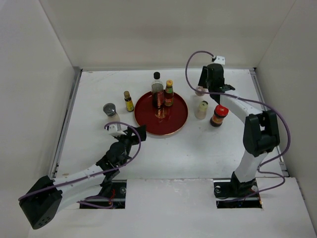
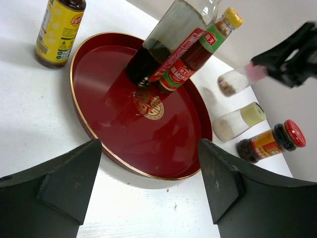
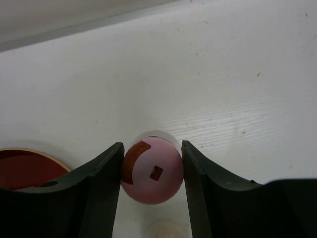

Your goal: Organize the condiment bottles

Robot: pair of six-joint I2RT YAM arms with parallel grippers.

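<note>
right gripper (image 3: 152, 168): its dark matte fingers (image 3: 104, 173) are pressed against both sides of the pink-lidded shaker's lid, gripping it
pink-lidded shaker (image 3: 152, 171): between the right fingers; it has a round, smooth pink plastic lid with a small square hole and a curved slot
left gripper (image 2: 148, 183): spread wide and holding nothing; its black fingers are wedge-shaped
tray (image 2: 106, 106): just ahead of the left gripper; round, glossy red, with a thin gold rim and a gold emblem at the centre
tall bottle (image 2: 166, 42): on the tray's far side from the left gripper; clear, with dark liquid and a black cap
red sauce bottle (image 2: 195, 57): on the tray just beside the tall bottle, with a yellow cap and a red label
small yellow-labelled bottle (image 2: 58, 29): off the tray, ahead and left of the left gripper
grey-lidded jar (image 1: 110, 110): near the left gripper, on its left
pale-lidded jar (image 1: 201, 109): just behind the right gripper, towards its arm's base
red-lidded jar (image 1: 219, 115): just beside the pale-lidded jar, with dark contents
table (image 3: 223, 89): white, matte, faintly grained, with a few dark specks
walls (image 1: 163, 29): plain white, on three sides
</note>
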